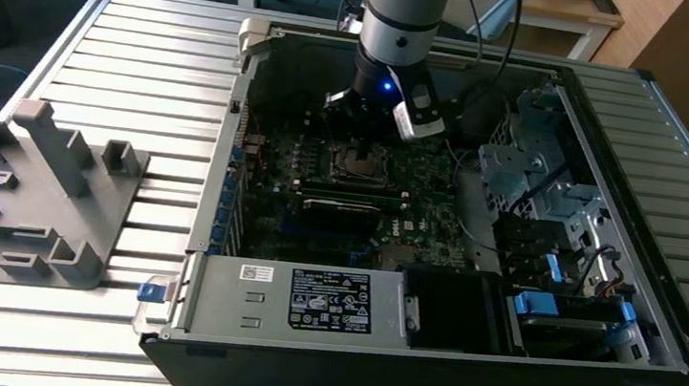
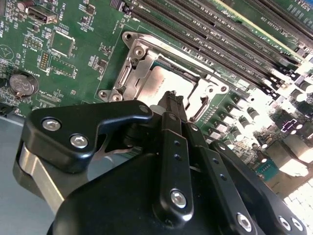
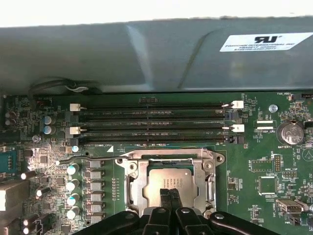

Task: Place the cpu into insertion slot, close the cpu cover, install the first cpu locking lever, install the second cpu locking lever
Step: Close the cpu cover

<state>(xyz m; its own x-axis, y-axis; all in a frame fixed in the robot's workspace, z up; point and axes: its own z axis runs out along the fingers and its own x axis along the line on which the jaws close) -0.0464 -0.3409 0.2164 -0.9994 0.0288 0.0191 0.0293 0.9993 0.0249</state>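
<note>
The fingers [image 3: 164, 198] are narrow, drawn close together with only a thin slit between them and nothing seen in their grip. Their tips are just over the edge of the cpu [image 3: 166, 178]; whether they touch it I cannot tell.

The cpu lies flat, metal top up, in the insertion slot [image 1: 355, 163]. It is close to square, so I can name no long side. Its edges run parallel to the memory slots [image 3: 151, 122]. The cpu cover [image 3: 134, 183] lies flat round it, with the chip showing through its window. A thin wire lever [image 3: 73, 157] stands out sideways from one corner of the socket.

In the second wrist view the fingers [image 2: 172, 122] reach the same chip [image 2: 164, 81], framed by the cover [image 2: 139, 73].

The memory slots lie between the socket and the grey metal box [image 1: 307, 300]. A row of small capacitors [image 3: 72, 191] stands near the socket and a coin battery [image 3: 290, 133] sits well apart. All of these are low, and the room above the board is open.

The arm [image 1: 401, 16] comes down into the open computer case [image 1: 209, 198] near its far wall, well clear of the side walls, with cables [image 1: 495, 36] just beside it. The case lies on a slatted metal desk [image 1: 155, 48]. A grey fixture [image 1: 37, 190] stands on the desk toward the exterior view's left edge.
</note>
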